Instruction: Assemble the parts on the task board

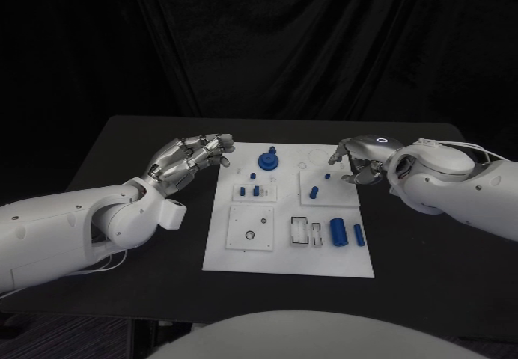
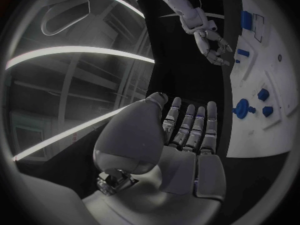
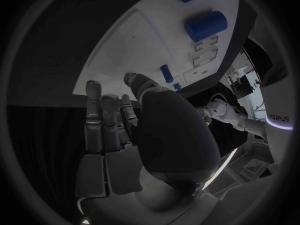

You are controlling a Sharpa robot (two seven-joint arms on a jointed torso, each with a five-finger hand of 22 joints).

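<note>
task board [image 1: 244,254]: white, small blue parts [image 1: 337,231] | both robot hands empty, fingers apart

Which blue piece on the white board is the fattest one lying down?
The thick blue cylinder near the board's front right; the slimmer blue rod lies beside it, on its right.

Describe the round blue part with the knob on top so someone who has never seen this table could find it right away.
Start at the white task board in the middle of the black table. Go to its far edge, on the side nearer the left hand; the round blue part stands there. It alone is a wide disc with a knob rising from it, while the pieces near it are small pegs.
</note>
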